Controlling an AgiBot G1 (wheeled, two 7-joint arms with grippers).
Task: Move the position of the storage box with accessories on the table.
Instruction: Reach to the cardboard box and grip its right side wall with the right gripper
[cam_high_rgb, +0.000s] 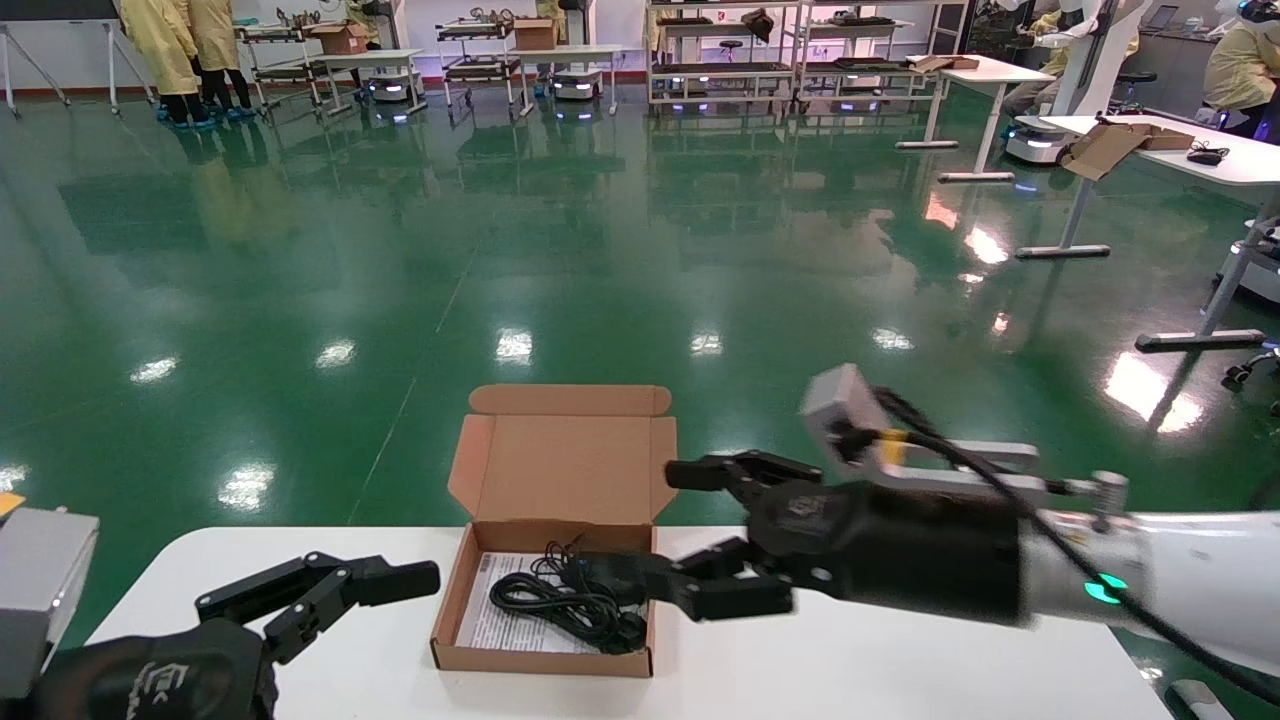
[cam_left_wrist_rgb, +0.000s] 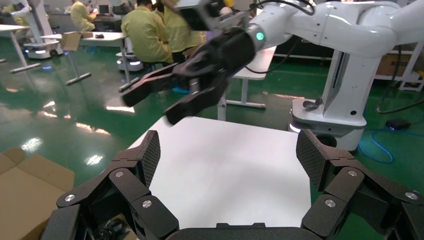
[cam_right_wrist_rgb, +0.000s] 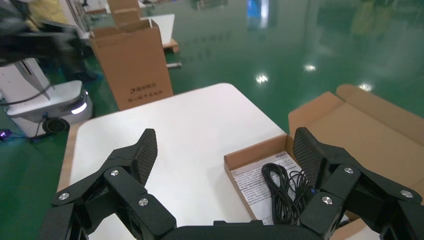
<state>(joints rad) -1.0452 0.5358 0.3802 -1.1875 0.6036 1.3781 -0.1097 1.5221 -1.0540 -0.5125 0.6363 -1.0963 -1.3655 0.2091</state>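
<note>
At lower centre, the shallow brown cardboard storage box lies lid-open on the white worktop. The right gripper, jaws apart, is in the air to the box's right, nearer the box than the left gripper, jaws also apart, at lower left.

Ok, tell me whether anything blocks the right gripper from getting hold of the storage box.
Nothing visible does. The right gripper is open in the air, higher than the storage box and to its right. The lid stands open behind it. The left gripper waits open, left of the box on the table.

matt brown cardboard storage box, smooth white table, glossy green floor, black textured gripper pads.
</note>
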